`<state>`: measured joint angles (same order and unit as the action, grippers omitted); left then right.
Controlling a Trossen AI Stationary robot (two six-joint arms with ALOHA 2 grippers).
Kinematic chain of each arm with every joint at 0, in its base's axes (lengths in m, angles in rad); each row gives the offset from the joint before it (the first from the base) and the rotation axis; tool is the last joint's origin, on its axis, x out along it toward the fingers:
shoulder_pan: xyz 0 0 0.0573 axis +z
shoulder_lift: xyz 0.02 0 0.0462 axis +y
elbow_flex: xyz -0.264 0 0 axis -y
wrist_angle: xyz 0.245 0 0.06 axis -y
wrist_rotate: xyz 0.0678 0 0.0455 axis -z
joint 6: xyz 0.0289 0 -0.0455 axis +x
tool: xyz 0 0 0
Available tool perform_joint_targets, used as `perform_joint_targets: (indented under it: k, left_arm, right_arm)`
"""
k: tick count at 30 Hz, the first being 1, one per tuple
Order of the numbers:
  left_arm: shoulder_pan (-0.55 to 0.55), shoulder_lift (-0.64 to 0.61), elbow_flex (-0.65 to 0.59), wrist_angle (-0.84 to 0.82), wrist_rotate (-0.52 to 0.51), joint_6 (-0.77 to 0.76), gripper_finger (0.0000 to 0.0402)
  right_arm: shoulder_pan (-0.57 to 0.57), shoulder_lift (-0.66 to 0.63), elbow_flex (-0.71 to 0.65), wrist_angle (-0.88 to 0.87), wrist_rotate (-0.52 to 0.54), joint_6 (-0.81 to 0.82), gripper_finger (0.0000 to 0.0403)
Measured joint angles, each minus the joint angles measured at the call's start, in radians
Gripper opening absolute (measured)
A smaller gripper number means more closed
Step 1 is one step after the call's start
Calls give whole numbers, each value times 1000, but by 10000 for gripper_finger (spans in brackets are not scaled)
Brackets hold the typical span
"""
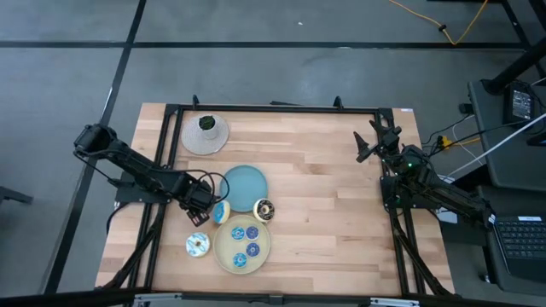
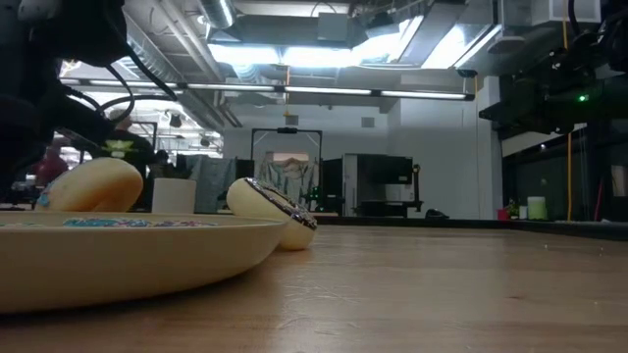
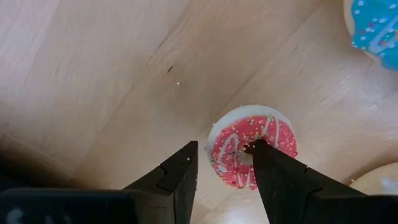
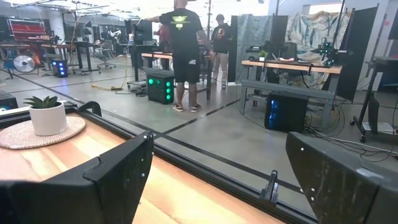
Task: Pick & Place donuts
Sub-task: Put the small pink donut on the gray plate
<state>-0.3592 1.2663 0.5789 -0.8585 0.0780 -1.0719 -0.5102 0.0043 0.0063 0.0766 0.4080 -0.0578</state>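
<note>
Donuts: pink one (image 3: 252, 152) lies flat on surface under left gripper (image 3: 225, 163), jaws part-open, one finger in its hole. Prob. light, rigid, slick; pinch across ring wall.

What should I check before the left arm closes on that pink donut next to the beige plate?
1. Left pincer open: ok, a gap shows between its dark fingers.
2. Small pink-frosted toy ring donut with white drizzle lined up: ok, one finger sits at its hole, the other outside its rim.
3. Donut lying flat on the wooden table: ok.
4. Blue-frosted sprinkled donut clear of the fingers: ok, it lies apart.
5. Room on the round beige plate: ok, four small blue donuts on it, bare area left.
6. Right pincer out of the way: ok, open, at the table's far right edge.
</note>
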Motion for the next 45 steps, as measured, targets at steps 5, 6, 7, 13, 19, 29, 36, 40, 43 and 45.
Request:
perform_joint_targets:
  k: [5, 6, 7, 13, 19, 29, 36, 40, 43, 45]
  left_arm:
    - [1, 0, -8, 7, 0, 10, 136]
    - [1, 0, -14, 11, 3, 11, 132]
    - [1, 0, -21, 17, 8, 11, 127]
    - [1, 0, -34, 34, 26, 12, 96]
    - [1, 0, -34, 34, 23, 12, 82]
    - [1, 0, -34, 33, 21, 12, 67]
    - [1, 0, -24, 18, 20, 20, 38]
    - [1, -8, -14, 14, 28, 37, 25]
    - [1, -8, -6, -5, 30, 45, 21]
    - [1, -8, 4, -22, 30, 67, 22]
  right_arm:
    - [0, 0, 0, 0, 0, 0, 365]
    - [0, 0, 0, 0, 0, 0, 365]
    - [0, 0, 0, 0, 0, 0, 365]
    - [0, 0, 0, 0, 0, 0, 365]
    - [0, 0, 0, 0, 0, 0, 365]
    - [0, 0, 0, 0, 0, 0, 365]
    - [0, 0, 0, 0, 0, 0, 365]
    - [0, 0, 0, 0, 0, 0, 365]
    - [0, 0, 0, 0, 0, 0, 365]
    - [0, 0, 0, 0, 0, 0, 365]
